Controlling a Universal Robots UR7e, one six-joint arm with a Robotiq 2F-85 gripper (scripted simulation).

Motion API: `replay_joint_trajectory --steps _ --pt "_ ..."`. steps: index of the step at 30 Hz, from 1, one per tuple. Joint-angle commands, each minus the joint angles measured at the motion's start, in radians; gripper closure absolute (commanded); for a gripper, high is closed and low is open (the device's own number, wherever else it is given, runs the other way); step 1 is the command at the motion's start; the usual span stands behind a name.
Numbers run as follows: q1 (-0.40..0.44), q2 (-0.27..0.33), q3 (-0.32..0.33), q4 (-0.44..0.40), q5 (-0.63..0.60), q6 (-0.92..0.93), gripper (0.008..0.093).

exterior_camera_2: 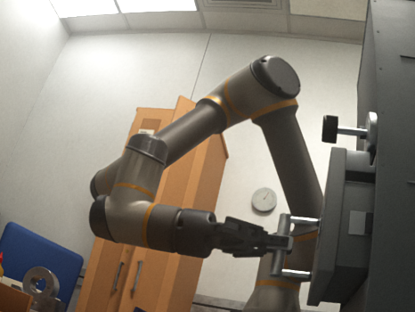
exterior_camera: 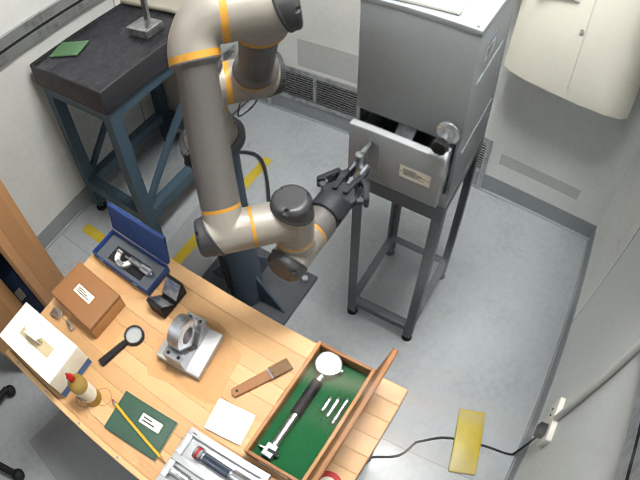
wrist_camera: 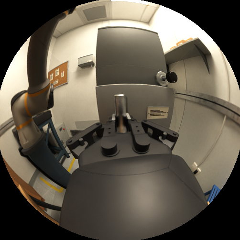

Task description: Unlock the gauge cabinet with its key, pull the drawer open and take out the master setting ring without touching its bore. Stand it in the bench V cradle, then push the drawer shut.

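My gripper (exterior_camera: pixel 358 173) (exterior_camera_2: pixel 281 243) (wrist_camera: pixel 120 123) is at the front of the grey gauge cabinet (exterior_camera: pixel 429 67), on the steel bar handle (exterior_camera: pixel 363 157) (exterior_camera_2: pixel 278 245) (wrist_camera: pixel 119 110) of its drawer (exterior_camera: pixel 400 163) (exterior_camera_2: pixel 343 223). The drawer stands out a short way from the cabinet, and only a dark strip of its inside shows. The key (exterior_camera: pixel 445 135) (exterior_camera_2: pixel 345 129) (wrist_camera: pixel 167 77) sits in the lock at the drawer's upper corner. A metal ring stands in the V cradle (exterior_camera: pixel 188 338) on the wooden bench. The gripper is closed around the drawer handle.
The cabinet's metal stand (exterior_camera: pixel 400 263) is just below the gripper. The bench (exterior_camera: pixel 207 382) carries an open green-lined case (exterior_camera: pixel 318 408), a magnifier (exterior_camera: pixel 124 343), a blue micrometer case (exterior_camera: pixel 134 250) and boxes. A dark granite table (exterior_camera: pixel 101 57) stands behind the arm.
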Motion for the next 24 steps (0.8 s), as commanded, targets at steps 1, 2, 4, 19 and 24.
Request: replay_joint_trajectory --steps 1,2,4,19,24 --pt "0.002 -0.002 0.002 0.0 0.002 0.0 0.0934" --pt "0.004 -0.003 0.004 -0.001 0.004 0.0 0.0934" --pt "0.008 -0.004 0.008 -0.003 0.009 0.0 0.0934" --pt "0.036 -0.016 0.033 -0.017 0.036 0.0 0.0934" --pt "0.045 -0.019 0.04 -0.021 0.045 0.0 0.0934"
